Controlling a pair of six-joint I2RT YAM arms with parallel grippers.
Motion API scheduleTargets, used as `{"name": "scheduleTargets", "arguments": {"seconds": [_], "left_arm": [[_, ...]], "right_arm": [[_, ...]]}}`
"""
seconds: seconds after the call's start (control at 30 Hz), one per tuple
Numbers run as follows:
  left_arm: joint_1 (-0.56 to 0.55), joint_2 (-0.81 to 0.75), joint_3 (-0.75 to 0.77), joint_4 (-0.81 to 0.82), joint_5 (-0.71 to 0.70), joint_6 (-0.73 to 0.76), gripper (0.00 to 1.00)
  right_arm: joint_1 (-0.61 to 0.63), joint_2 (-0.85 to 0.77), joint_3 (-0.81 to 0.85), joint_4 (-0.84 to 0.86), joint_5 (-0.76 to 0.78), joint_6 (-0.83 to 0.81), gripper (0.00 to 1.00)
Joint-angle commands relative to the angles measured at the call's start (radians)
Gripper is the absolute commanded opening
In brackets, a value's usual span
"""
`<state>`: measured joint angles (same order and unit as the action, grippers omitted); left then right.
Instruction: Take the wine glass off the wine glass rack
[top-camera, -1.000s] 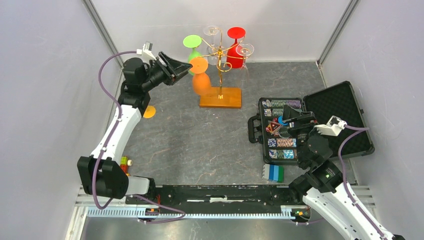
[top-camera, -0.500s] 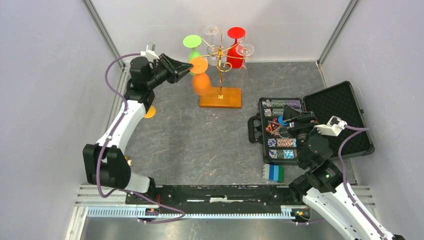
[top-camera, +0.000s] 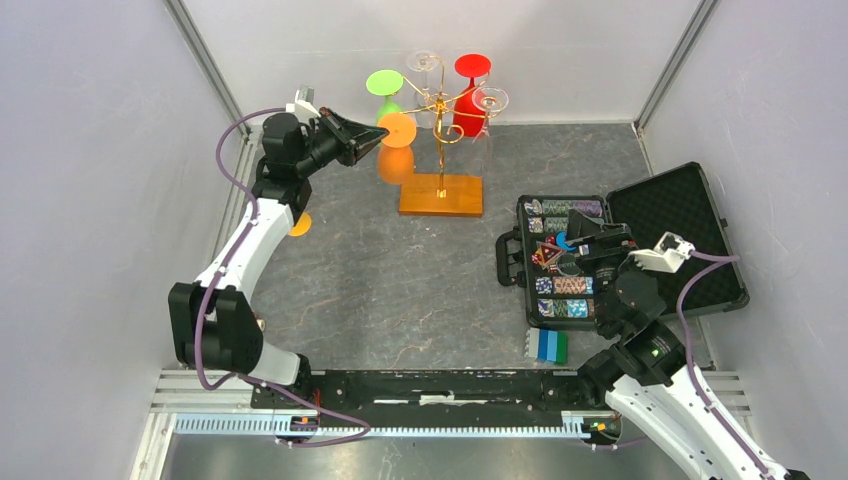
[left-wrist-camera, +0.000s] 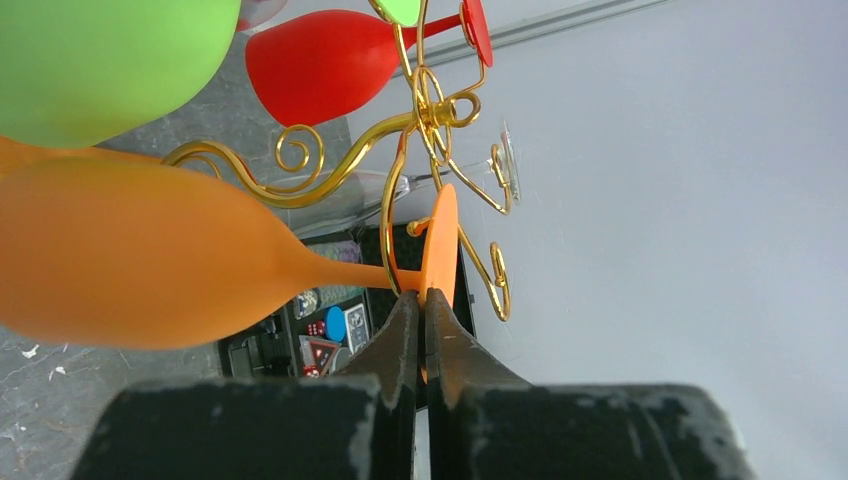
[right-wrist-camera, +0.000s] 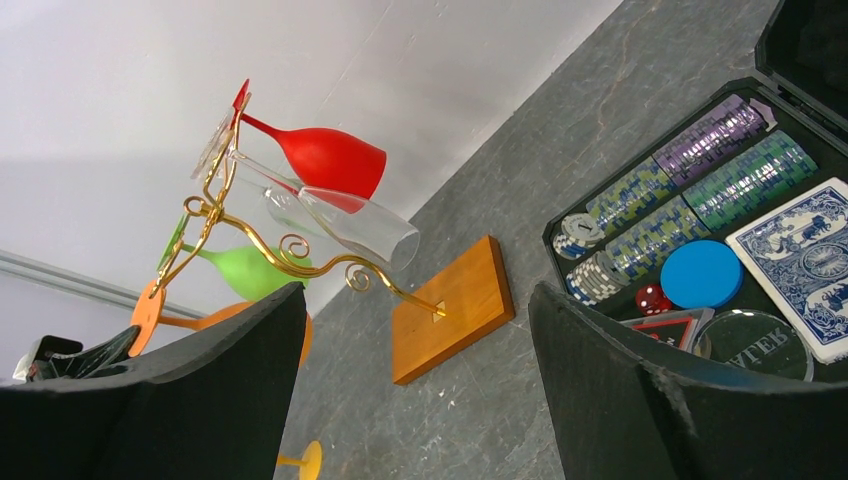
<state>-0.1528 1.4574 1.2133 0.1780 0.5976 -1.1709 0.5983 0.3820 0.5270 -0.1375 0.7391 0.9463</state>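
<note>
**Top external view.** The left claw points at the wine glass rack, which stands at the far side of the grey table. Directly ahead of the claw's tips hangs the orange wine glass, foot uppermost and bowl beneath, at the rack's nearest curled arm. Beyond it, farther from the claw, the rack carries a green wine glass, a red wine glass and two clear wine glasses.

**Left wrist view.** The fingers of the left claw are pressed together on the rim of the flat foot of the orange wine glass, gripping it edge-on. The stem runs from the foot toward the left of this view and widens into the bowl. A gold wire of the wine glass rack crosses the stem just beside the foot. It cannot be told whether the foot bears on that wire.

**Right wrist view.** The fingers of the right claw stand wide apart. Well ahead of them is the rack's orange-brown base. Close beside the right-hand finger are rows of poker chips in an open black case. In the top view the right claw hangs over that case.
</note>
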Motion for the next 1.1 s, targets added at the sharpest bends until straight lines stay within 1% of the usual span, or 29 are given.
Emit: {"name": "scheduleTargets", "arguments": {"seconds": [0.0, 0.13, 0.37, 0.67, 0.8, 0.97, 1.07], "left_arm": [[-0.004, -0.041, 0.018, 0.044, 0.015, -0.035, 0.02], [-0.004, -0.049, 0.040, 0.032, -0.001, -0.047, 0.02], [-0.004, -0.058, 0.065, 0.044, -0.073, -0.081, 0.02], [-0.004, -0.015, 0.093, 0.048, -0.162, -0.089, 0.02], [-0.021, 0.038, 0.121, 0.107, -0.116, -0.109, 0.02], [-0.064, 0.102, 0.195, 0.120, -0.026, -0.101, 0.02], [-0.085, 0.109, 0.207, 0.120, 0.010, -0.100, 0.02]], "right_arm": [[0.003, -0.010, 0.025, 0.012, 0.020, 0.011, 0.86], [0.003, -0.018, 0.024, 0.011, 0.025, 0.011, 0.86], [0.002, -0.026, 0.022, 0.011, 0.030, 0.010, 0.86], [0.003, -0.034, 0.021, 0.012, 0.035, 0.011, 0.85], [0.003, -0.035, 0.025, 0.006, 0.040, 0.005, 0.87], [0.003, -0.030, 0.034, 0.005, 0.038, -0.018, 0.98], [0.003, -0.029, 0.036, 0.005, 0.034, -0.021, 0.98]]}}
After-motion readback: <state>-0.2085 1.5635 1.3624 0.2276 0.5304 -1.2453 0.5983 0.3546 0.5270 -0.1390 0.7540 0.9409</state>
